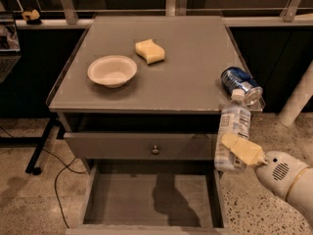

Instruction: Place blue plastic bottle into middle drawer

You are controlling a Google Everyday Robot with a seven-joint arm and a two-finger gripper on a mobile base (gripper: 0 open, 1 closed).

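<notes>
Yellow-fingered claw (234, 151) clenched round upright bottle (234, 125); can (240, 83) just behind it, drawer (122, 199) open below-left, bowl (112, 70) and sponge (149, 51) well left.

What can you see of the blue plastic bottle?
The blue plastic bottle is clear plastic with a white cap and pale printed label, nearly upright, in the air. The tool clamps its lower half, a tan finger across the label. It hangs over the right wall of the middle drawer, not inside.

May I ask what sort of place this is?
Likely an office or lab corner: grey drawer cabinet, speckled floor, trailing cable. The gripper holds the blue plastic bottle at the cabinet's right front.
</notes>
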